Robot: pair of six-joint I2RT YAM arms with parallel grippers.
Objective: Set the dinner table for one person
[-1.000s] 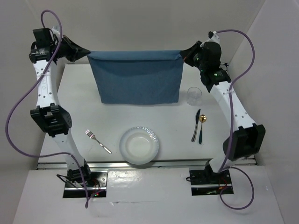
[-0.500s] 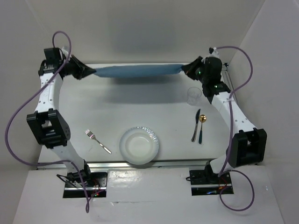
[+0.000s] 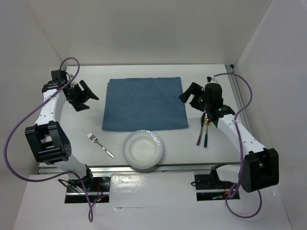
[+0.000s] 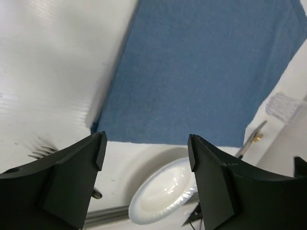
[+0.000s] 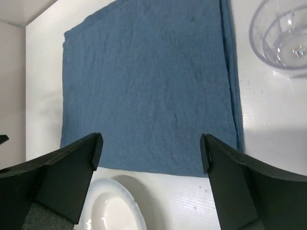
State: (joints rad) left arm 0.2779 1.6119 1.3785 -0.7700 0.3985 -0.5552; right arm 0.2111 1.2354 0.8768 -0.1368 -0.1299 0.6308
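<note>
Half a second ago I had the blue cloth mat (image 3: 144, 104) stretched in the air between my grippers. Now it lies flat on the dinner table (image 3: 96, 122), the big white surface under everything, about midway across it. I have let go. My left gripper (image 4: 146, 143) and right gripper (image 5: 151, 143) both stand spread with nothing between the fingers, drawn back off the mat's left and right edges. I judge the mat step nearly done, with the pieces still to be arranged. The plate (image 3: 143, 149) sits just beside the mat's near edge, the fork (image 3: 100, 145) is left of the plate, and the knife (image 3: 200, 130) and spoon (image 3: 207, 129) lie side by side off the mat's near right corner. From above, my right arm (image 3: 230, 127) covers the glass (image 5: 283, 38) and the far ends of the knife and spoon. The glass shows only at the edges of my wrist views, cut off, just beside the mat's right edge. That edge looks doubled over, perhaps a fold or a hem, but I cannot tell which.
</note>
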